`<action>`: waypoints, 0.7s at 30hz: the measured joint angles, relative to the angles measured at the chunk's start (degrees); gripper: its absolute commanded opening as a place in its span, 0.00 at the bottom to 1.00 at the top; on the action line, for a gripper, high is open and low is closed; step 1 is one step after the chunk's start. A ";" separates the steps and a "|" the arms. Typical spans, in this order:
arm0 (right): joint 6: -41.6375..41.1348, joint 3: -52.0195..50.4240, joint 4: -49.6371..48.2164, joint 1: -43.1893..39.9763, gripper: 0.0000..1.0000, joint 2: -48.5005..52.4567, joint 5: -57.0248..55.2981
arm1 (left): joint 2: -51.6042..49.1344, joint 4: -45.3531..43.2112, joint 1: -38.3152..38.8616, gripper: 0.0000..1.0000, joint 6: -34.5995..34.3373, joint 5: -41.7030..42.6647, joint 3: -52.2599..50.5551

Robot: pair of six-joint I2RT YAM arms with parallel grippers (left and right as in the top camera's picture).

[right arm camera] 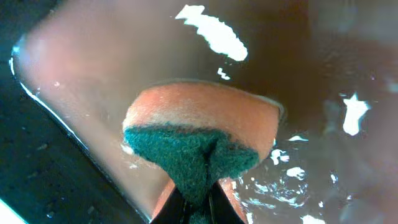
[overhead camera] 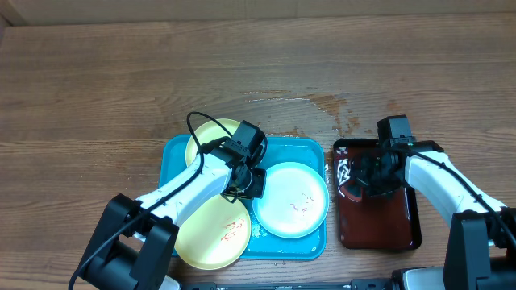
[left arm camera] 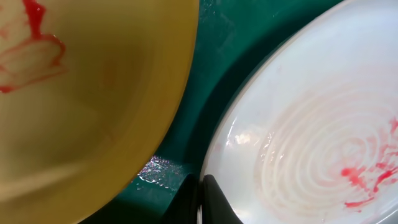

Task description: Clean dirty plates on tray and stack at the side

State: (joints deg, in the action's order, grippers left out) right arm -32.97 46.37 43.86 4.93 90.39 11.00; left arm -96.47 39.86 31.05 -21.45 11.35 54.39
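The turquoise tray (overhead camera: 173, 153) holds three sauce-smeared plates: a yellow-green one (overhead camera: 211, 133) at the back left, a yellow-green one (overhead camera: 211, 234) at the front left overhanging the rim, and a mint-blue one (overhead camera: 292, 200) on the right. My left gripper (overhead camera: 251, 182) is shut on the mint-blue plate's left rim. In the left wrist view the jaws (left arm camera: 199, 200) pinch that rim (left arm camera: 311, 124), with a yellow-green plate (left arm camera: 81, 112) to the left and the tray floor (left arm camera: 211, 56) between. My right gripper (right arm camera: 199, 210) is shut on an orange-and-green sponge (right arm camera: 199, 134).
A smaller dark red-brown tray (overhead camera: 403, 229) holding water (right arm camera: 323, 74) stands right of the turquoise tray; my right gripper (overhead camera: 372, 173) is inside it. A wet patch (overhead camera: 322, 105) lies on the wooden table behind the trays.
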 measured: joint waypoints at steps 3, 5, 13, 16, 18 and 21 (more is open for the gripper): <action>0.17 2.56 6.56 0.00 0.04 -0.02 -1.70 | 0.00 0.81 0.00 0.04 0.00 0.02 0.00; 0.66 5.11 10.84 0.00 0.04 -0.24 -3.56 | 0.00 1.29 0.00 0.04 0.00 0.02 0.00; 1.33 17.09 21.11 -0.02 0.04 -4.66 -7.28 | 0.00 1.22 0.00 0.04 -0.02 0.02 0.00; 1.27 16.26 21.53 -0.02 0.04 -5.16 -7.45 | 0.00 1.05 0.00 0.04 -0.02 0.02 0.00; 1.01 14.21 20.46 0.00 0.04 -5.16 -7.54 | 0.00 0.81 0.00 0.04 -0.02 0.02 0.00; 0.52 9.11 17.25 0.00 0.04 -5.16 -7.52 | 0.00 0.61 0.00 0.04 -0.02 0.02 0.00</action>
State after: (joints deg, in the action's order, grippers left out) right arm -32.45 55.48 61.10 4.93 85.23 3.49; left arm -96.47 40.47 31.05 -21.47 11.38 54.39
